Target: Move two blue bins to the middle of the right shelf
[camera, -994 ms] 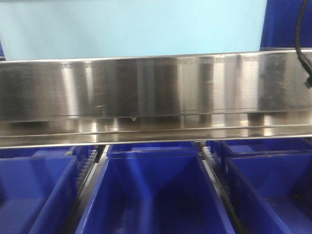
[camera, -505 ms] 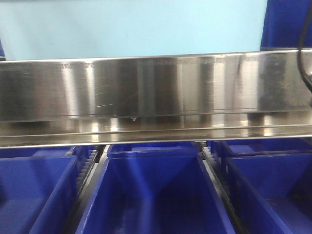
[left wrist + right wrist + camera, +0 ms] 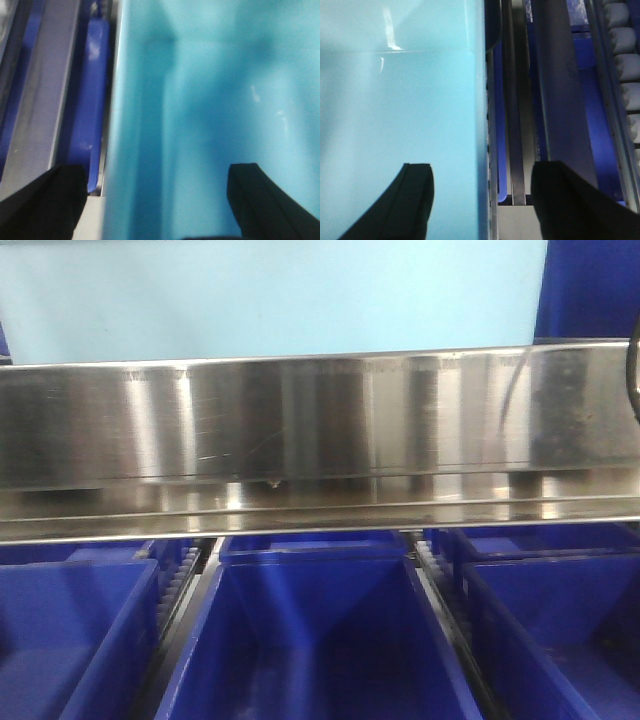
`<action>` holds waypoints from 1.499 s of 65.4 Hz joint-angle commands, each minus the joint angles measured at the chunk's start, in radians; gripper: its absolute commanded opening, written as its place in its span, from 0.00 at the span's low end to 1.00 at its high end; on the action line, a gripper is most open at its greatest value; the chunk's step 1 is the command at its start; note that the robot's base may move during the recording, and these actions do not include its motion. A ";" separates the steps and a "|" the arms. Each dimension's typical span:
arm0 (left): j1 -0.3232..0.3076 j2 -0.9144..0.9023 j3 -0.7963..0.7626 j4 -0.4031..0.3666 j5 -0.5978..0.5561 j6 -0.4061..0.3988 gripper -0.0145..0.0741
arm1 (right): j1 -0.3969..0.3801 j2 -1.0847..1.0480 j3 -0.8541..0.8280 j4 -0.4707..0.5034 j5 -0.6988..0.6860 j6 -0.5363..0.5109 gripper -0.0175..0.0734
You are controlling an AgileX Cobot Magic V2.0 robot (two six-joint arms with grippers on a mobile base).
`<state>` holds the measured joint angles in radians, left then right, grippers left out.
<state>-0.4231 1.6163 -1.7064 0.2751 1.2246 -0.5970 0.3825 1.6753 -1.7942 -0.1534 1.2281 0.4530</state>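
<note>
left end effector [image 3: 155,212] and right end effector [image 3: 482,212] are spread, each astride a side wall of the pale bin [image 3: 270,295] on the shelf [image 3: 320,420], so i think both should close evenly.

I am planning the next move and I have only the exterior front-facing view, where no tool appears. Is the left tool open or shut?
Observer: The left tool is open. Its black fingers stand wide apart, and a light-blue surface fills the view between them.
Operator: And the right tool?
Observer: The right tool is open too. The edge of the light-blue surface runs between its fingers in the right wrist view.
Operator: What lies beside that surface on the left arm's side?
Observer: A dark blue bin lies just left of it in the left wrist view.
</note>
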 commanded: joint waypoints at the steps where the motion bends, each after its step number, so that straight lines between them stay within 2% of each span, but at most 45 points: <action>1: 0.012 -0.004 0.022 -0.012 -0.004 0.026 0.70 | -0.003 0.015 0.003 0.012 -0.007 -0.037 0.54; 9: 0.012 -0.004 0.039 -0.041 -0.004 0.073 0.70 | -0.003 0.023 0.003 0.014 -0.007 -0.036 0.54; 73: 0.012 -0.004 0.039 -0.043 -0.004 0.088 0.70 | -0.003 0.030 0.003 0.030 -0.007 -0.071 0.54; 79: 0.012 -0.004 0.039 -0.024 -0.004 0.094 0.70 | -0.003 0.030 0.003 0.030 -0.007 -0.071 0.54; 98: 0.025 -0.004 0.039 -0.042 -0.004 0.125 0.70 | -0.003 0.030 0.003 0.030 -0.007 -0.071 0.54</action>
<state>-0.4097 1.6179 -1.6697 0.2430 1.2268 -0.4846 0.3825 1.7093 -1.7942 -0.1177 1.2281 0.3886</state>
